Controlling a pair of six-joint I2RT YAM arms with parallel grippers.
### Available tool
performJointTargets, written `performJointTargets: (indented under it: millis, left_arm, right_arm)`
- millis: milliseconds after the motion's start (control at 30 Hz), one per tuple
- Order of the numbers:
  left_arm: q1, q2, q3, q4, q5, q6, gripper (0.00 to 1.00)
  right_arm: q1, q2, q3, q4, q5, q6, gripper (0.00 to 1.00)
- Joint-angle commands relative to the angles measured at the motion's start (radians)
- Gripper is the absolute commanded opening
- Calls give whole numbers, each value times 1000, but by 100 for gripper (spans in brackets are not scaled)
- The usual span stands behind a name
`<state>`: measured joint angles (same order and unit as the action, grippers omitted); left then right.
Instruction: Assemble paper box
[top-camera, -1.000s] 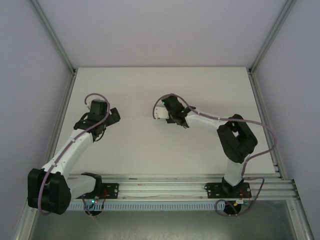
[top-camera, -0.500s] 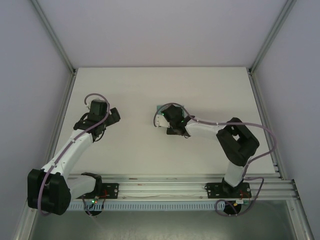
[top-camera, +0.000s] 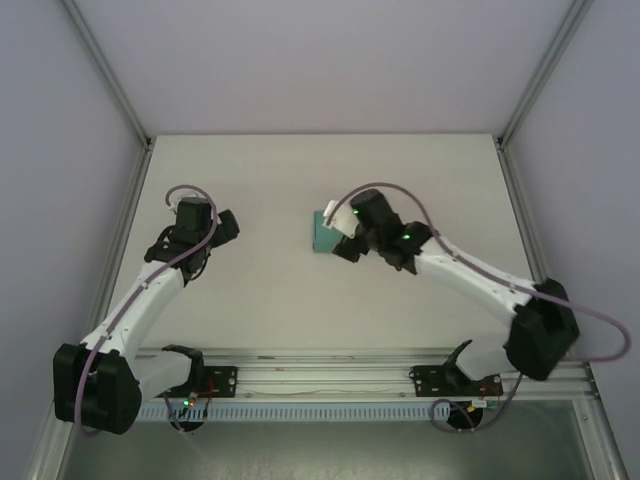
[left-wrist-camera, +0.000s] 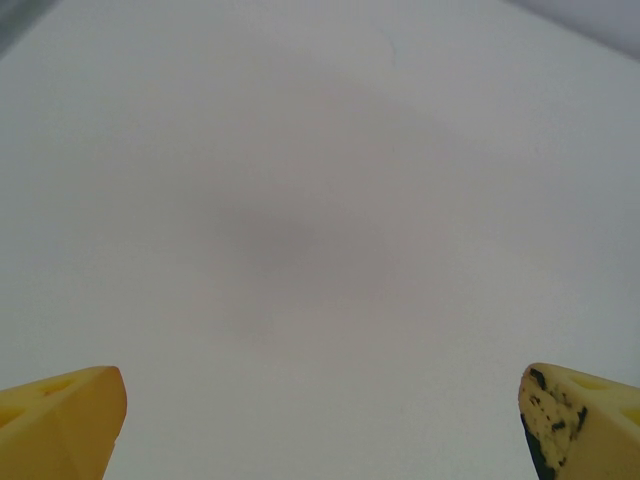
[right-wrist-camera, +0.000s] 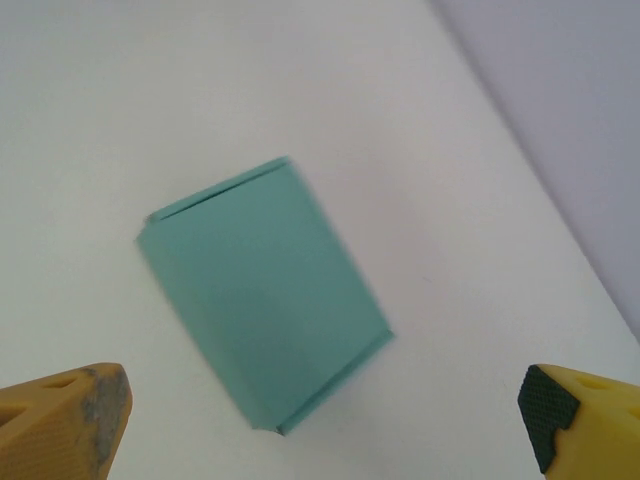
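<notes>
The paper box is a small closed teal-green rectangular box lying flat on the white table, a little behind the middle. In the right wrist view the paper box lies just ahead of the jaws, apart from both yellow fingertips. My right gripper hovers at the box's right side, open and holding nothing; its jaws stand wide. My left gripper stays over the left part of the table, open, with bare table between its fingertips.
Aluminium frame posts and pale walls enclose the white table on the left, right and back. A metal rail carrying the arm bases runs along the near edge.
The right gripper has opened, let go of the box and risen, its arm stretching out. The box now lies uncovered on the table. The left arm barely moved.
</notes>
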<state>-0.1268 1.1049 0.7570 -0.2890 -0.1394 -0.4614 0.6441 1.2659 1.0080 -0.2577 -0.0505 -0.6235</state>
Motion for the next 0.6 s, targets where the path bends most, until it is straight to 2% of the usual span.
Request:
performJointTargets:
  millis: [0, 133, 267, 300, 433, 567]
  left_arm:
    - [14, -4, -103, 224, -145, 65, 100]
    - [39, 10, -205, 438, -145, 174, 100]
    - [62, 67, -278, 648, -146, 266, 100]
    - [78, 77, -261, 631, -125, 265, 100]
    - [92, 178, -319, 859, -145, 349, 100]
    - [117, 294, -343, 994, -139, 348, 100]
  right_arm:
    - [-159, -101, -96, 128, -27, 394, 100]
    - [-338, -193, -252, 222, 58, 584, 100]
    - [-493, -191, -389, 336, 91, 708, 100]
    - [-512, -181, -426, 383, 97, 701, 100]
    - [-536, -137, -550, 597, 235, 672, 100]
    - [-586, -82, -620, 786, 211, 674, 100]
